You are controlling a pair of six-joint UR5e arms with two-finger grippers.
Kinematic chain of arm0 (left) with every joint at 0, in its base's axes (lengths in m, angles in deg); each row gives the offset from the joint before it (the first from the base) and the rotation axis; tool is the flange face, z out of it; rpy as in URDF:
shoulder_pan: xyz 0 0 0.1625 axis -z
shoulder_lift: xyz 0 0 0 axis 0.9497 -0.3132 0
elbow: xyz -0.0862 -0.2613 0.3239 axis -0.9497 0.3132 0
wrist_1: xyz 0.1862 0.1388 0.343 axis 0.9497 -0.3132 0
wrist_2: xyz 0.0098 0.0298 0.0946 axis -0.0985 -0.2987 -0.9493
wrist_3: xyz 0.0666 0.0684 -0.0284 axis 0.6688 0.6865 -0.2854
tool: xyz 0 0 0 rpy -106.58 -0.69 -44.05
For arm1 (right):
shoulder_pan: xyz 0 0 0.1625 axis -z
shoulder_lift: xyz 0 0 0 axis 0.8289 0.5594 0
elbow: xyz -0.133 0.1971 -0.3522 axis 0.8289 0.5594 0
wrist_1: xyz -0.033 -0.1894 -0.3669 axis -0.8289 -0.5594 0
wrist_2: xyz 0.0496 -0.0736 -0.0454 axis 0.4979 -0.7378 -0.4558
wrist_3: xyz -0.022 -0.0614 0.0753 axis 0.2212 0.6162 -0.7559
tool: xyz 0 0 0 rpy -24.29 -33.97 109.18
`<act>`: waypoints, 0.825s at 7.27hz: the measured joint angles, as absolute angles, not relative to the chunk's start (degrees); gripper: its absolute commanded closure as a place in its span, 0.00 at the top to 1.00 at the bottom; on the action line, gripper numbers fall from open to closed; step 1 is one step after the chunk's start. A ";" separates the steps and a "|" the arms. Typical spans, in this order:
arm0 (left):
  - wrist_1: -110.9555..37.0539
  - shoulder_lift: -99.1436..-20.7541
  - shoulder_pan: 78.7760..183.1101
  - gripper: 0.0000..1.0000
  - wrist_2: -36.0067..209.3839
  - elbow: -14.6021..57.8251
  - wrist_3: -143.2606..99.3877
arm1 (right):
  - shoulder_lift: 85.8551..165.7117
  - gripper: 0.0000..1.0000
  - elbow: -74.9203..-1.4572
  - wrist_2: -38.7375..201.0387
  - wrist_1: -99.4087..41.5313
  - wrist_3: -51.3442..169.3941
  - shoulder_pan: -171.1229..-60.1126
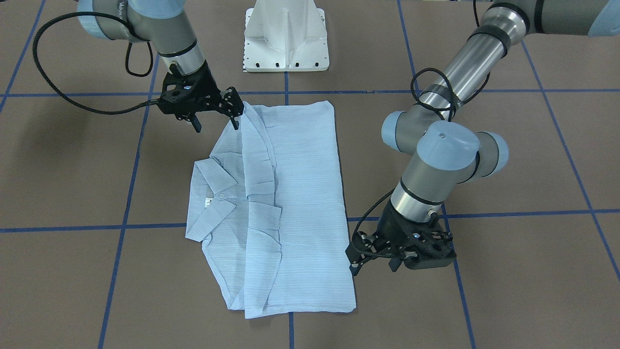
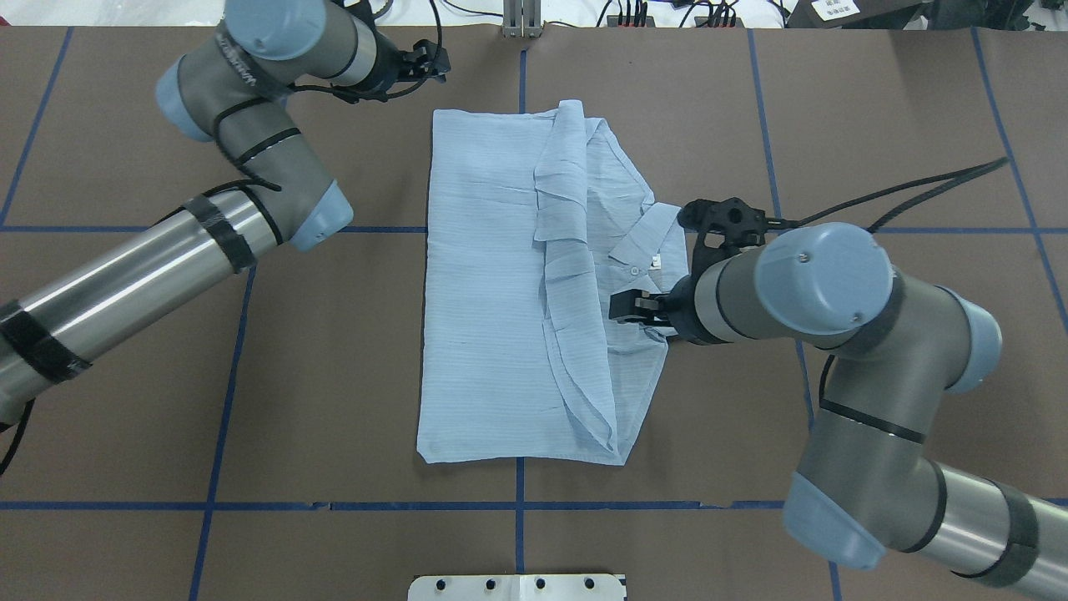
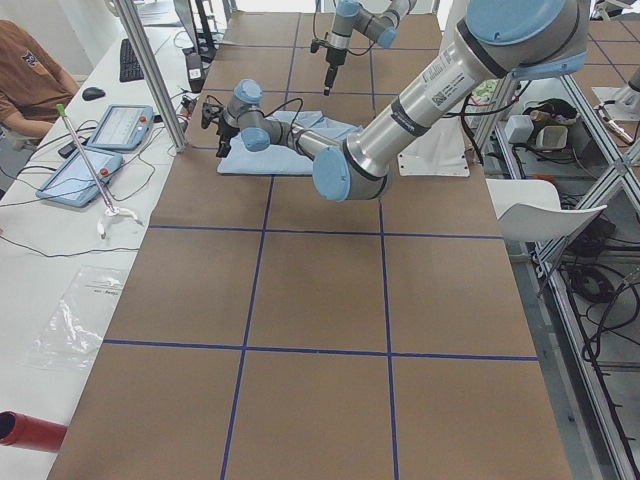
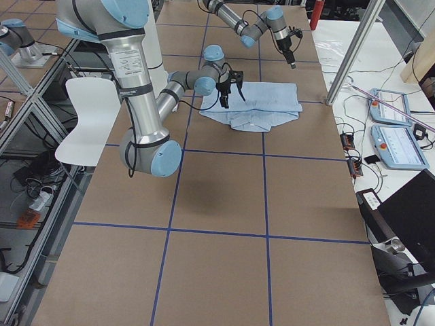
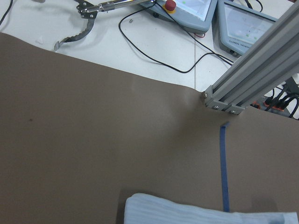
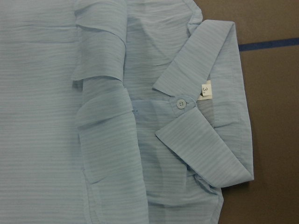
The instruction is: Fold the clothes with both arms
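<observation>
Over collar (image 2: 649, 238) side of shirt (image 2: 484, 292), right gripper (image 1: 216, 126) hovers, claw spread, empty; left gripper (image 1: 373, 267) off far corner, claw spread.

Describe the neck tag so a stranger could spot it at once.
On the brown table lies a folded light-blue shirt, collar on the robot's right side. Between the collar's points, beside the top button, sits the neck tag: a small white label printed with a 3, the only white patch on the blue cloth.

Overhead and front cameras opposed, wrist cameras close, all sharing shirt (image 1: 300, 194)
</observation>
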State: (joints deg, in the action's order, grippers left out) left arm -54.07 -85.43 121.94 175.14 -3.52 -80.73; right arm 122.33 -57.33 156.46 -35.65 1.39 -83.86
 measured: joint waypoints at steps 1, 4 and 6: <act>-51.82 -80.77 122.57 1.00 178.08 2.42 -79.41 | 120.09 1.00 -55.18 153.80 -37.79 3.90 -81.89; -43.22 -72.82 123.11 1.00 179.85 16.18 -73.35 | 117.52 1.00 -52.57 147.81 -39.32 9.52 -75.33; -42.36 -71.79 123.14 1.00 179.89 17.48 -72.77 | 116.83 1.00 -52.10 146.72 -39.97 12.63 -72.54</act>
